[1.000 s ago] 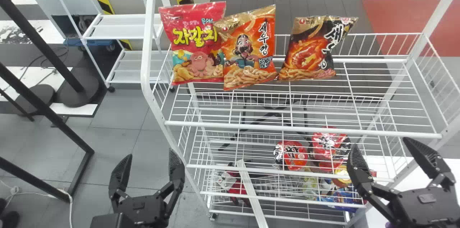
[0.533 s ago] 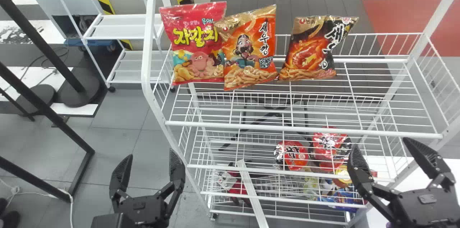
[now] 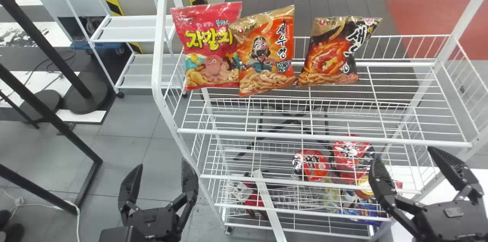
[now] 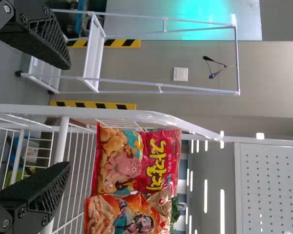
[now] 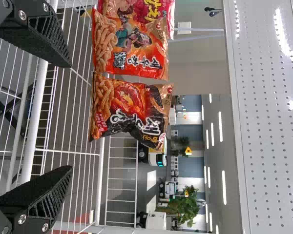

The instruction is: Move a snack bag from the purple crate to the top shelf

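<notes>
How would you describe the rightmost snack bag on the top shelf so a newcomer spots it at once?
Find the white wire rack, then its top shelf. The snack bag stands last on the robot's right, with a gold top and a red-orange shrimp picture. It alone has a black background: the middle bag is orange, the left bag red.

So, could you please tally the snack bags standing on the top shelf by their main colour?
Red snack bag: 1
Orange snack bag: 1
Black snack bag, with gold along its top: 1
Total: 3
</notes>
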Robot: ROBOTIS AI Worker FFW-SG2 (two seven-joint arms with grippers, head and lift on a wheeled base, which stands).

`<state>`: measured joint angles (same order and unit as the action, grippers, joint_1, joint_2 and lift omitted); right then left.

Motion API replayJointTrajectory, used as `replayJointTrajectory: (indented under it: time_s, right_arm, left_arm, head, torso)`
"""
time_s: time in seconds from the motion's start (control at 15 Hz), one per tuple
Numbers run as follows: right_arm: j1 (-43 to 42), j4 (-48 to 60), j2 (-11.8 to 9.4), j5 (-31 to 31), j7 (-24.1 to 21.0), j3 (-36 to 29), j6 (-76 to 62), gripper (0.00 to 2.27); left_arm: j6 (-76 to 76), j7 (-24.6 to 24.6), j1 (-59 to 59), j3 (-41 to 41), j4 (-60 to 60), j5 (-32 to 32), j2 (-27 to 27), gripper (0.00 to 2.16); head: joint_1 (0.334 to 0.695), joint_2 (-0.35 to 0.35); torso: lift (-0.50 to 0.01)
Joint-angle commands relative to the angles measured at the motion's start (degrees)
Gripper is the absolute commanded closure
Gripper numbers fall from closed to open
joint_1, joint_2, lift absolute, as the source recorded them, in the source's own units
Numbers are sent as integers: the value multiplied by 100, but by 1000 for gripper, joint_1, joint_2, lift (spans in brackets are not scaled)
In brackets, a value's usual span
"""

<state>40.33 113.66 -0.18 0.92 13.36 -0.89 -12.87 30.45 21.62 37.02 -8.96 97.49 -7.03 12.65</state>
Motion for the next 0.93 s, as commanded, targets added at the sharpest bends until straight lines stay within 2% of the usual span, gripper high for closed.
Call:
replayJointTrajectory:
  time_s: [0.0, 0.87]
  right_arm:
    - [1, 7, 23, -4, 0, 2, 0, 66]
    - [10, 7, 23, -30, 0, 37, -35, 66]
  left_arm:
    - [0, 0, 7, 0, -2, 0, 0, 124]
    - [0, 9, 15, 0, -2, 9, -9, 124]
  head:
    - [695, 136]
    - [695, 140]
  torso:
    - [-1]
    - [-1]
